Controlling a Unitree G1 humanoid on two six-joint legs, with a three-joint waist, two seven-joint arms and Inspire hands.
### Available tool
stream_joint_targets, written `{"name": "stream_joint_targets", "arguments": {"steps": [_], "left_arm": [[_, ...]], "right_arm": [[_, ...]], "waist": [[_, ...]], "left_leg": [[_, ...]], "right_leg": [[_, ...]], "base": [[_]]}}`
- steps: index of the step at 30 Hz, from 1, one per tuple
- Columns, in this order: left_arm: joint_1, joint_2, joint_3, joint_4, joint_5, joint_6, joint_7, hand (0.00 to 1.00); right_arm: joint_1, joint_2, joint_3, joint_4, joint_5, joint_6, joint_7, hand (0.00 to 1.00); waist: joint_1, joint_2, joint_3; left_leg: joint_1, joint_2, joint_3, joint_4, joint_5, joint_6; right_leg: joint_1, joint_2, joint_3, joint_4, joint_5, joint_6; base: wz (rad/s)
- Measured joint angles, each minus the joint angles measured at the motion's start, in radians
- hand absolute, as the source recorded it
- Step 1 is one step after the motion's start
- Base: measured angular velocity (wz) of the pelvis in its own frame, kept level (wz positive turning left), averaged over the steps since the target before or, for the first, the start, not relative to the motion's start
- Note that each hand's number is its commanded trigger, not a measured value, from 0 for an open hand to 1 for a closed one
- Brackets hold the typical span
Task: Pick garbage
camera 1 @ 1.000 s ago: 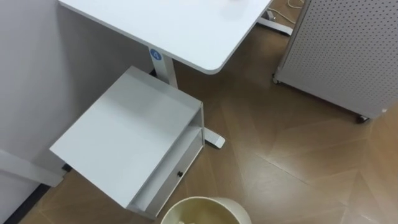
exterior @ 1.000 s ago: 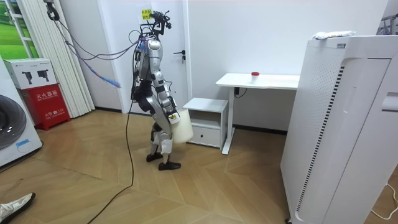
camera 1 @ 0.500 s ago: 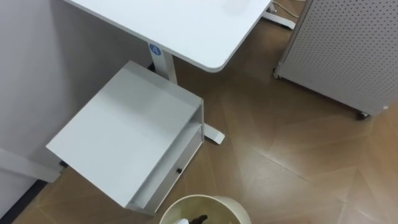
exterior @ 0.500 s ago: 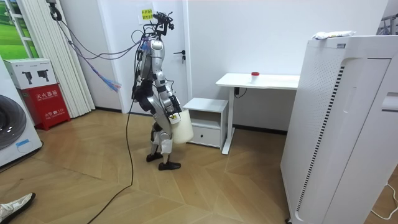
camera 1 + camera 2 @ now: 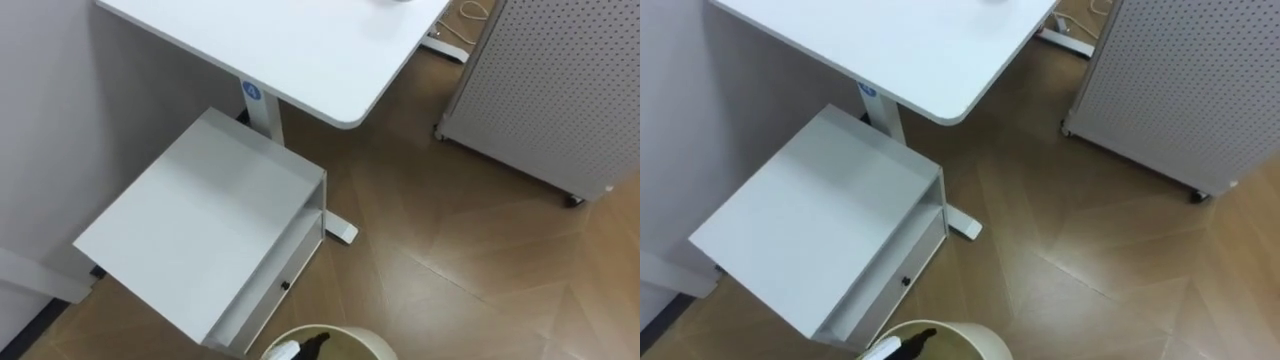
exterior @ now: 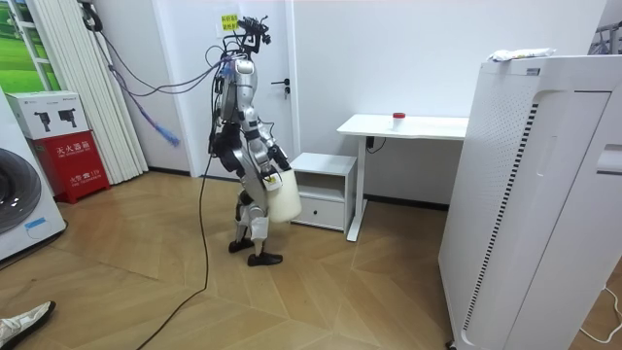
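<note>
A cream round bin [image 5: 352, 340] shows its rim at the bottom edge of the eye view, close under me. A small white and dark piece [image 5: 300, 347] lies at the rim's left; I cannot tell what it is. In the room view I stand by the white drawer cabinet [image 6: 324, 163] with the bin [image 6: 284, 199] held against my front. My right hand [image 6: 273, 179] is at the bin's top edge.
A white desk [image 5: 300, 50] stands ahead with its foot [image 5: 340, 230] on the wood floor, and the drawer cabinet [image 5: 200, 220] sits to its left. A perforated white panel on wheels [image 5: 560, 90] stands at the right. A small red thing [image 6: 397, 117] is on the desk.
The eye view has shifted a little, so the bin's rim shows lower. In the room view I stand in the same spot with the bin.
</note>
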Motion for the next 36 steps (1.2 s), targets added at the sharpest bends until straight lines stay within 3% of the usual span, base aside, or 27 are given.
{"name": "stream_joint_targets", "arguments": {"steps": [5, 8, 11, 12, 16, 20, 23, 24, 26, 27, 28, 29, 32, 36], "left_arm": [[0.015, 0.010, 0.004, -0.065, -0.005, -0.005, 0.016, 0.00], [0.052, 0.022, 0.014, -0.197, -0.020, -0.010, 0.023, 0.00], [0.055, 0.020, 0.043, -0.252, -0.055, -0.048, 0.037, 0.00], [0.056, 0.019, 0.057, -0.271, -0.081, -0.052, 0.045, 0.00], [0.095, 0.024, 0.124, -0.391, -0.107, -0.065, 0.099, 0.00], [0.154, 0.031, 0.177, -0.426, -0.107, -0.080, 0.144, 0.00], [0.183, 0.050, 0.209, -0.474, -0.107, -0.080, 0.159, 0.00], [0.186, 0.059, 0.216, -0.501, -0.107, -0.079, 0.169, 0.00], [0.193, 0.067, 0.216, -0.554, -0.120, -0.080, 0.189, 0.00], [0.193, 0.062, 0.214, -0.569, -0.142, -0.080, 0.199, 0.00], [0.193, 0.056, 0.214, -0.587, -0.165, -0.080, 0.205, 0.00], [0.193, 0.053, 0.213, -0.596, -0.176, -0.080, 0.205, 0.00], [0.193, 0.052, 0.214, -0.628, -0.194, -0.080, 0.205, 0.00], [0.193, 0.064, 0.215, -0.630, -0.197, -0.080, 0.207, 0.00]], "right_arm": [[0.017, -0.009, -0.029, -0.003, -0.018, -0.003, 0.010, 1.00], [0.041, -0.020, -0.061, -0.022, -0.020, -0.004, 0.019, 1.00], [0.078, -0.026, -0.088, -0.054, -0.025, -0.013, 0.019, 1.00], [0.092, -0.027, -0.113, -0.061, -0.024, -0.015, 0.018, 1.00], [0.162, -0.041, -0.157, -0.094, -0.021, -0.022, 0.001, 1.00], [0.186, -0.035, -0.181, -0.096, -0.029, -0.021, 0.000, 1.00], [0.196, -0.035, -0.190, -0.100, -0.069, -0.014, 0.010, 1.00], [0.198, -0.035, -0.195, -0.099, -0.070, -0.001, 0.014, 1.00], [0.201, -0.036, -0.196, -0.099, -0.066, 0.003, 0.017, 1.00], [0.209, -0.037, -0.196, -0.099, -0.064, 0.003, 0.016, 1.00], [0.213, -0.039, -0.197, -0.099, -0.064, 0.003, 0.015, 1.00], [0.215, -0.039, -0.197, -0.099, -0.064, 0.003, 0.014, 1.00], [0.212, -0.040, -0.196, -0.099, -0.068, 0.003, 0.007, 1.00], [0.213, -0.040, -0.196, -0.099, -0.082, 0.001, 0.003, 1.00]], "waist": [[-0.001, 0.010, 0.0015], [-0.001, 0.013, -0.0005], [-0.005, 0.013, -0.0017], [-0.006, 0.013, -0.0033], [-0.006, 0.011, -0.0260], [-0.001, -0.003, -0.0374], [0.001, -0.023, -0.0436], [0.001, -0.028, -0.0489], [0.009, -0.030, -0.0498], [0.018, -0.027, -0.0508], [0.013, -0.028, -0.0512], [0.011, -0.031, -0.0507], [0.004, -0.036, -0.0485], [-0.001, -0.038, -0.0471]], "left_leg": [[0.082, -0.004, 0.005, -0.044, 0.001, -0.001], [0.125, -0.015, 0.006, -0.072, 0.005, -0.003], [0.176, -0.017, 0.008, -0.083, 0.005, -0.003], [0.200, -0.018, 0.010, -0.088, 0.005, -0.003], [0.276, -0.017, 0.017, -0.125, 0.005, -0.003], [0.353, -0.016, 0.075, -0.162, 0.006, -0.005], [0.393, -0.015, 0.122, -0.182, 0.006, -0.005], [0.403, -0.012, 0.139, -0.196, 0.006, -0.005], [0.425, 0.000, 0.185, -0.220, 0.005, -0.005], [0.449, 0.006, 0.228, -0.230, 0.006, -0.010], [0.471, 0.003, 0.250, -0.245, 0.009, -0.015], [0.478, 0.002, 0.257, -0.247, 0.010, -0.018], [0.495, 0.003, 0.256, -0.242, 0.015, -0.031], [0.496, 0.024, 0.258, -0.216, 0.014, -0.042]], "right_leg": [[0.069, 0.004, 0.001, -0.018, -0.005, 0.005], [0.097, 0.000, 0.008, -0.017, -0.017, 0.011], [0.139, 0.000, 0.009, -0.018, -0.028, 0.015], [0.162, 0.001, 0.011, -0.020, -0.032, 0.017], [0.236, 0.009, 0.002, -0.054, -0.032, 0.020], [0.276, 0.010, -0.012, -0.054, -0.031, 0.019], [0.289, 0.010, -0.024, -0.055, -0.022, 0.011], [0.294, 0.012, -0.029, -0.066, -0.013, 0.009], [0.314, 0.006, -0.088, -0.070, -0.004, 0.000], [0.332, -0.016, -0.133, -0.031, -0.032, 0.009], [0.358, -0.041, -0.145, -0.007, -0.064, 0.031], [0.368, -0.049, -0.145, -0.005, -0.074, 0.040], [0.390, -0.036, -0.154, -0.044, -0.075, 0.026], [0.400, -0.016, -0.156, -0.074, -0.069, 0.015]], "base": [[-0.03], [0.00], [0.00], [-0.04], [-0.03], [-0.39], [-0.41], [-0.45], [-0.47], [-0.28], [-0.16], [0.00], [-0.07], [-0.11]]}}
